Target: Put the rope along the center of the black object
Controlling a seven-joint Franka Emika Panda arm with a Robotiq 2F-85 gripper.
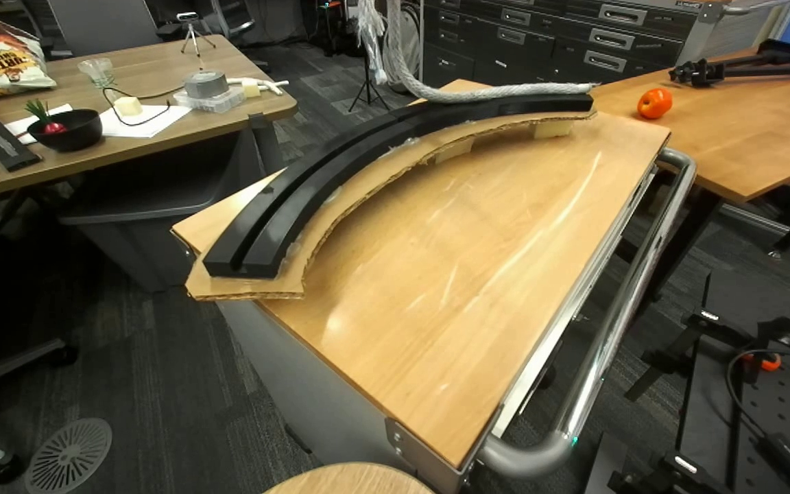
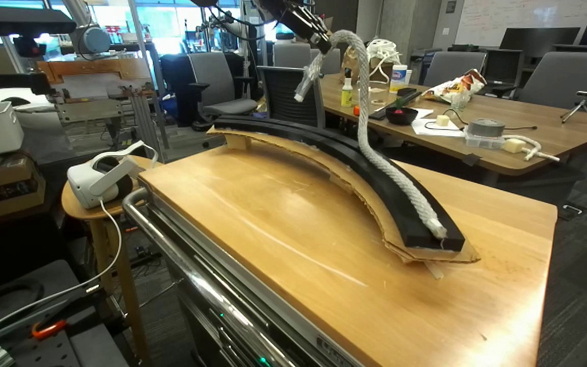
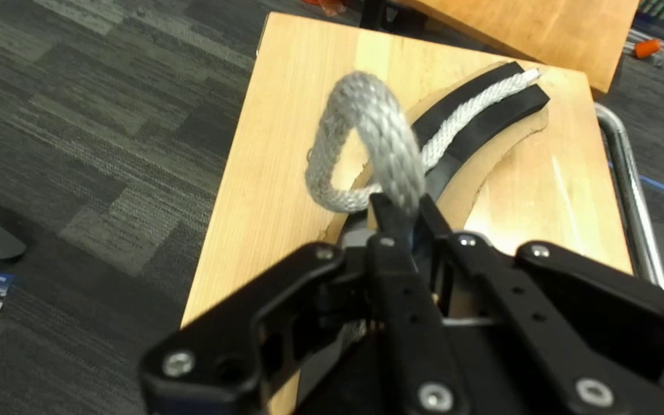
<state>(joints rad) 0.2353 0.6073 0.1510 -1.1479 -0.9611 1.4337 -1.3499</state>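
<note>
Wrist view: black two-fingered gripper point(image 3: 404, 208) pinches pale-grey braided rope point(image 3: 384, 129). Lower slowly along the curved black grooved track point(image 3: 494, 125).

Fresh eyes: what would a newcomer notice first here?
The pale rope arches up to black fingers that pinch it near one end; its other end lies along the black track. Next, that track curves on cardboard over the wooden tabletop. In an exterior view, a bright orange, tomato-like object pops on the neighbouring table.

1 end of the rope point(image 2: 364, 107) lies on the track point(image 2: 344, 153), atop cardboard point(image 1: 354, 192).
</note>
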